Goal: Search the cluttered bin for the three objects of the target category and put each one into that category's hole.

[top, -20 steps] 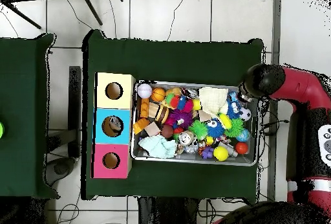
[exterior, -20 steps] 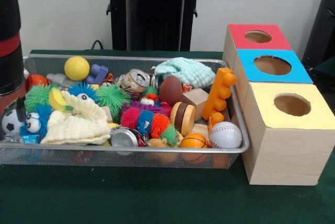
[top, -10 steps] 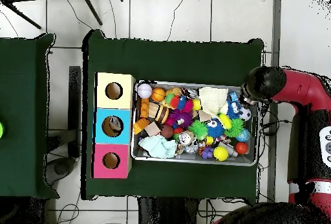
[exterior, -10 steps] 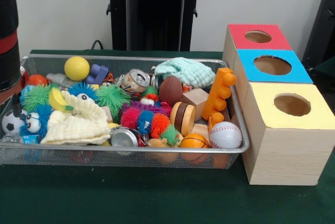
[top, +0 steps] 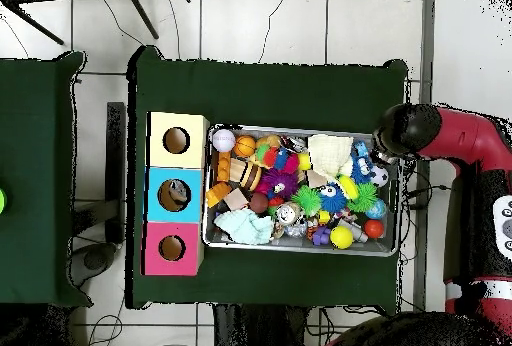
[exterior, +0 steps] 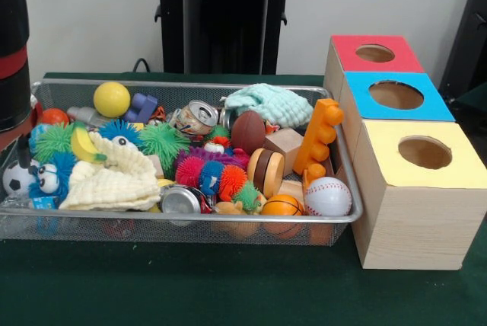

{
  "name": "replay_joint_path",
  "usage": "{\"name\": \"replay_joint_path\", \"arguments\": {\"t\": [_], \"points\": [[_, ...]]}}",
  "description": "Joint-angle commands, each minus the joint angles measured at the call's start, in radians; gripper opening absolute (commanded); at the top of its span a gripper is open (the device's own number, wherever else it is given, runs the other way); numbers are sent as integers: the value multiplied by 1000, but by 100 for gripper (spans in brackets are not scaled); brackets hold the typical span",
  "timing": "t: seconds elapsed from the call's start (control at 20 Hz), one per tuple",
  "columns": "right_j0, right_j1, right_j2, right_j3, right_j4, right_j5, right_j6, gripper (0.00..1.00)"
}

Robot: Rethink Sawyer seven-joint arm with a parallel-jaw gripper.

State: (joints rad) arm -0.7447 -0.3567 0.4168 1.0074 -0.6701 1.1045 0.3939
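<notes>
My table [exterior: 190, 295] wore a dark green cloth, and the cluttered bin [exterior: 228, 220] of silver wire mesh sat directly on it. Just beside the bin's end stood three pale wooden boxes in a touching row: the red-faced box [exterior: 342, 55], the blue-faced box [exterior: 365, 109] with the hole [exterior: 396, 94], and the yellow-faced box [exterior: 411, 219].

A plain pale wall [exterior: 91, 14] closes the scene behind the surface [exterior: 190, 288], which wears a dark green cloth. The floor [top: 260, 22] is laid in large pale tiles with dark joints. A second green-covered surface [top: 35, 182] stands well apart to one side in the overhead view. Thin dark cables [top: 100, 327] trail across the tiles, and slanted dark legs of some furniture [top: 140, 12] show near the top edge. The light is even and soft.
</notes>
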Motion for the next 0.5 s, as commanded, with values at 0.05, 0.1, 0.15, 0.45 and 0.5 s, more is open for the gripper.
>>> {"name": "replay_joint_path", "arguments": {"t": [0.05,0.1,0.15,0.45,0.5], "points": [[-7,49,1,75,-2,-27,-23,100],[-9,52,3,73,-1,-27,-26,100],[-12,57,6,70,0,-26,-35,100],[-56,122,48,35,-2,-51,-149,100],[-61,131,53,31,-3,-57,-159,100]]}}
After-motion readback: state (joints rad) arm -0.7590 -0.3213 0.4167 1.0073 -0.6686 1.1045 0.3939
